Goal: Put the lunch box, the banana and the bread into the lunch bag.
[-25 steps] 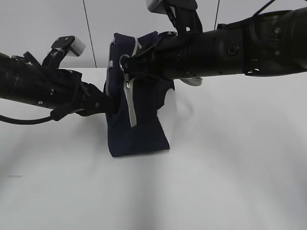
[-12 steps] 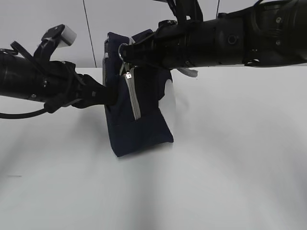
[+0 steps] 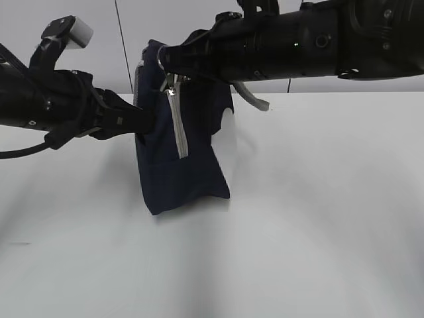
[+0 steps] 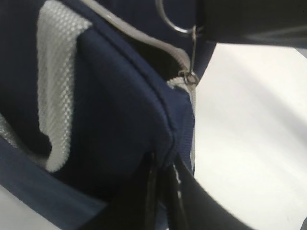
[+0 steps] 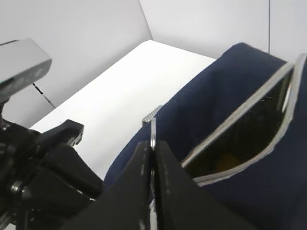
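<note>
Zipping the bag (image 3: 173, 165)
Right gripper (image 5: 152, 143) pinches the ring pull (image 3: 163, 58); left gripper (image 4: 162, 178) clamps fabric. Pull along the zipper (image 3: 177, 132).

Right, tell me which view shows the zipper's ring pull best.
The left wrist view: the ring pull hangs large above the slider, linked to it. The exterior view shows it small at the right arm's tip. The right wrist view shows only a thin edge pinched between the jaws.
</note>
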You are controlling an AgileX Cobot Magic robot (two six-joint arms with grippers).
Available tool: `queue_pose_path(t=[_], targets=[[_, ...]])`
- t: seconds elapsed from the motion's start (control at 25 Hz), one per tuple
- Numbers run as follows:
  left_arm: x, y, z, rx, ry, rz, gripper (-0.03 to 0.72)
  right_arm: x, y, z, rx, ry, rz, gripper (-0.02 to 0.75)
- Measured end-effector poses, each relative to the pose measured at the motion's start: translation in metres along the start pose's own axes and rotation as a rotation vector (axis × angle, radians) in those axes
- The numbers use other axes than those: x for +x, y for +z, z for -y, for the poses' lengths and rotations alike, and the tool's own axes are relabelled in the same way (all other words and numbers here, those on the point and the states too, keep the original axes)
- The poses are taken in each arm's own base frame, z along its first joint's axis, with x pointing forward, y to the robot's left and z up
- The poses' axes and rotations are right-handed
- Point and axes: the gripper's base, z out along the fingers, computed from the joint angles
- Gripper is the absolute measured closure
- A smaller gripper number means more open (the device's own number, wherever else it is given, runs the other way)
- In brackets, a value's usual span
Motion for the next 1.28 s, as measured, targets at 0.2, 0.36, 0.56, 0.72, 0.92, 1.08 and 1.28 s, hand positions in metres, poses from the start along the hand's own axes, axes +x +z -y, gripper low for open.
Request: queue_pose_path(t=[0.2,0.36,0.56,0.72,0.92,1.08,1.28], targets=[[0.001,0.0,0.0,0.0,-0.002,-0.003,0.69,-0.003,0.0,-0.001,-0.002,-0.01,0.007,0.732],[0.004,0.0,0.0,0.0,-0.007,-0.009,0.687,-0.003,0.0,-0.001,-0.002,-0.011,-0.001,0.732],[0.002,-0.007,-0.002,-0.014,-0.014,0.007,0.682,-0.002,0.0,-0.003,-0.027,-0.014,-0.025,0.732],[0.0,-0.015,-0.011,-0.034,-0.044,0.033,0.677,-0.002,0.0,-0.004,-0.037,-0.015,-0.03,0.732],[-0.005,-0.026,-0.011,-0.048,-0.055,0.075,0.671,-0.002,-0.001,-0.005,-0.04,-0.022,-0.039,0.732],[-0.006,-0.028,-0.01,-0.048,-0.049,0.082,0.67,-0.002,-0.001,-0.005,-0.039,-0.029,-0.045,0.732],[-0.006,-0.029,-0.009,-0.043,-0.048,0.079,0.667,-0.008,-0.001,-0.006,-0.043,-0.039,-0.031,0.732]])
